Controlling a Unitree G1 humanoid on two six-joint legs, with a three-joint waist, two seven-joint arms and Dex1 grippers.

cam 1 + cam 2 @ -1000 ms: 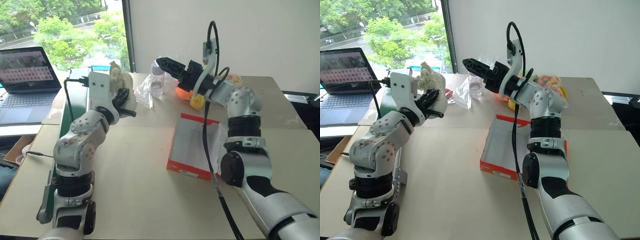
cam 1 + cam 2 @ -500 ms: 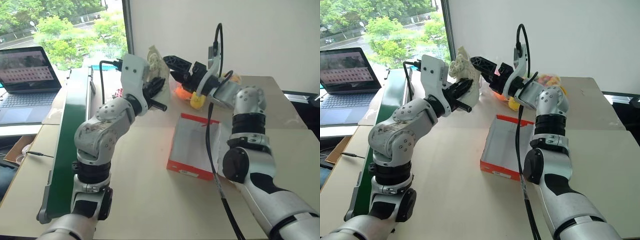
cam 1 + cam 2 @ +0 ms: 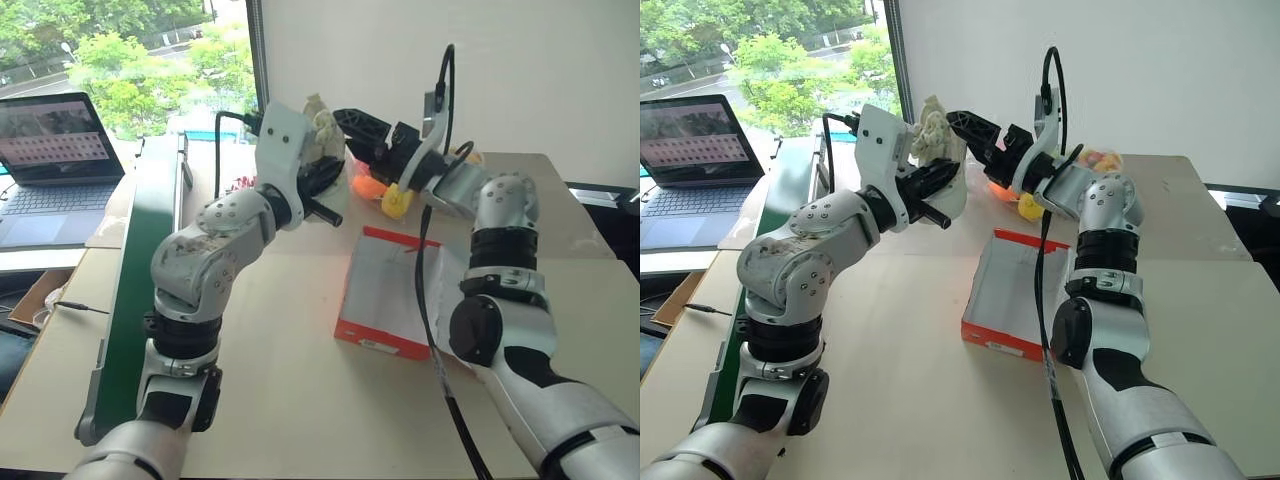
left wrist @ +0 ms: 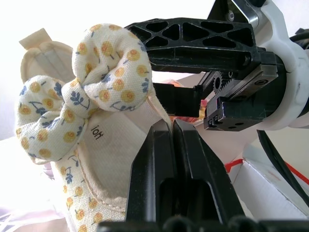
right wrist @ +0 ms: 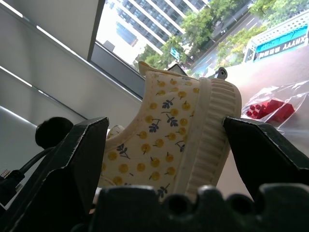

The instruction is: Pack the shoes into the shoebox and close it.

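Open laptop (image 3: 50, 160) on the side desk; clear bag of red pieces (image 5: 270, 108) on the table (image 3: 290, 400).

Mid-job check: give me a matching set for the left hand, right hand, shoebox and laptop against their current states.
Things:
1. left hand
2. right hand
3. shoebox
4. laptop

States:
a. lying open on the table
b. shut on the shoe
c. screen lit
d. open, a finger on either side of the shoe

Pairs: 1-b, 2-d, 3-a, 4-c
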